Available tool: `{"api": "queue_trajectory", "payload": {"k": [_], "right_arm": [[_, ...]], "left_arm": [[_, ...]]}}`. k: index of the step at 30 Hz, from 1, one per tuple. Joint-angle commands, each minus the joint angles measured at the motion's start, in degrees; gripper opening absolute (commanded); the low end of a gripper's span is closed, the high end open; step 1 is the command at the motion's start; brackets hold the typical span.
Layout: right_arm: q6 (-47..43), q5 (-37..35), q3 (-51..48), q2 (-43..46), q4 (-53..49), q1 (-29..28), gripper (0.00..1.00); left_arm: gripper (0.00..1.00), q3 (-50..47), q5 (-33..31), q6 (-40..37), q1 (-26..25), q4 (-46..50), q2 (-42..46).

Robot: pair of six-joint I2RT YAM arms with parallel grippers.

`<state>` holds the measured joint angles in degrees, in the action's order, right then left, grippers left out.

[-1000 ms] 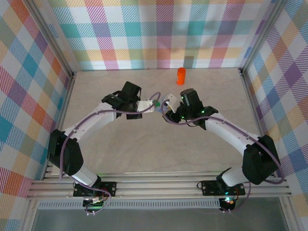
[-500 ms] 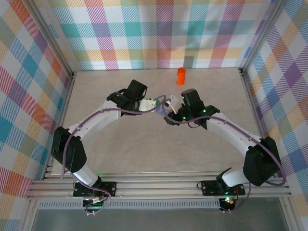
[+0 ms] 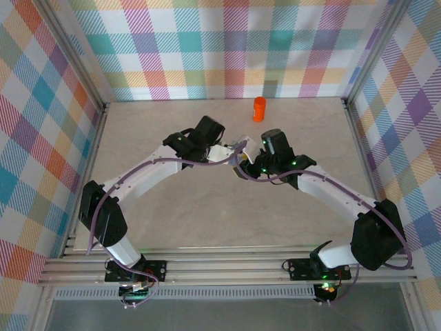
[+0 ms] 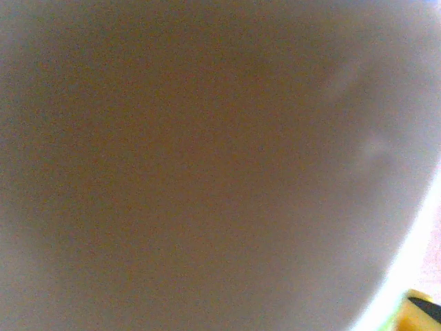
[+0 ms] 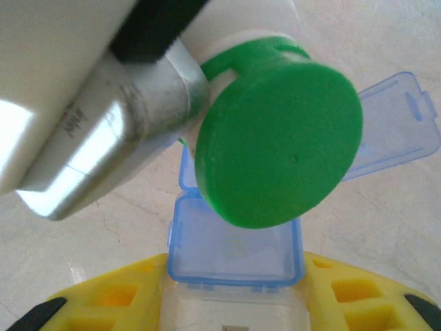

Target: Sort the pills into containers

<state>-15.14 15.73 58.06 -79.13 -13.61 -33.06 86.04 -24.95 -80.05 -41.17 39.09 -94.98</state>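
Left gripper (image 3: 220, 153) pinching clear bottle (image 5: 241, 24), long axis left-right, green cap (image 5: 279, 145) hanging open just above open blue box (image 5: 234, 252), clamped in right gripper (image 5: 234, 307). Orange bottle (image 3: 259, 109) far back on tabletop (image 3: 172, 214).

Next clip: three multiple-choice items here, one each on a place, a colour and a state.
1. Where does the orange cylindrical pill bottle stand? A by the far wall; B between the arm bases; C in a hand.
2. The round cap on the clear whitish bottle is: A red; B green; C black.
3. The flat blue translucent box is: A open; B shut; C upside down.
A: it stands alone at the back. B: plainly green in the right wrist view. A: its lid is swung back.
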Motion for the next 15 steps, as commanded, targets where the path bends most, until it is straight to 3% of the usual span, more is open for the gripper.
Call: {"api": "queue_trajectory", "payload": {"k": [1,7,15], "right_arm": [[1.34,2.14,-0.58,0.34,3.51,-0.08,0.0],[1.51,1.24,-1.8,1.07,4.8,0.12,0.0],[4.09,4.47,-3.02,1.53,8.23,0.63,0.0]], "left_arm": [[0.0,1.59,-3.61,-3.9,-1.27,2.04,-1.56],[0.0,1.26,-8.32,-9.96,-1.99,-1.36,-2.31],[0.0,4.3,-8.94,-11.25,-4.68,-0.02,-2.75]]}}
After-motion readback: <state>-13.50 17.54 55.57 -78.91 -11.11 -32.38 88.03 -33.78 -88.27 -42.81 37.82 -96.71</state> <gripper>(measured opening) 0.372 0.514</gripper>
